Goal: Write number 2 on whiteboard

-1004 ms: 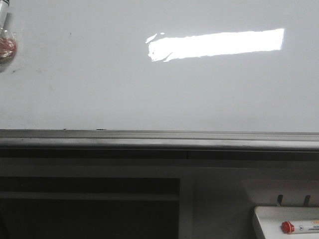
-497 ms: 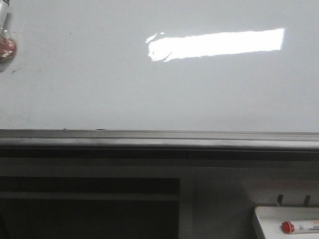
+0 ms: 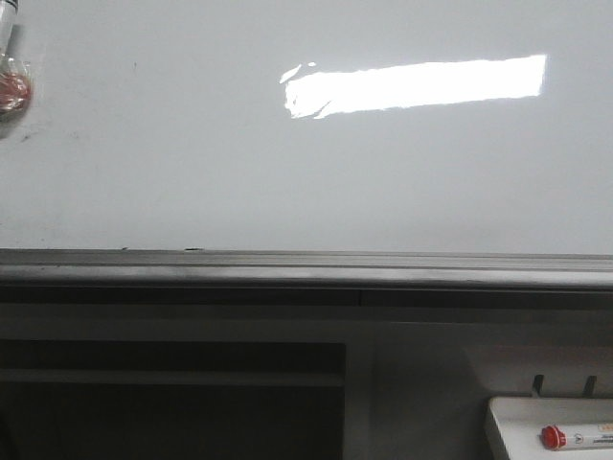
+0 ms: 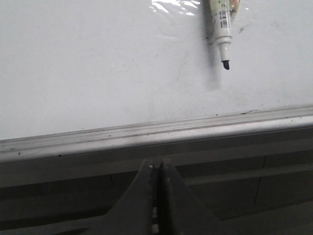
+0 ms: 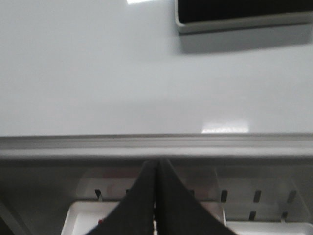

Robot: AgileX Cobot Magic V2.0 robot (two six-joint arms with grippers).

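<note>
The big glossy white whiteboard fills most of the front view, its lower border a grey metal rail edge running the full width. Above that rail the board surface lies broad and unbroken, apart from a bright rectangular light reflection toward the upper right and a few faint smudges and specks near the left side. No drawn stroke of the number 2 shows on the board in any view.

At the far left border of the front view a transparent object with a reddish patch sits against the board. Low on the right, beneath the rail, a small white tray holds a red-capped marker lying on its side.

In the left wrist view a white-barrelled marker with a bare black tip lies on the shiny board, well apart from the rail. The left gripper sits in front of the rail with its dark, tapered fingers pressed together and nothing between them.

The right gripper is likewise clenched on nothing, in front of the rail. Beyond it, on the board, lies a dark rectangular block with a pale rim, casting a soft shadow.
</note>
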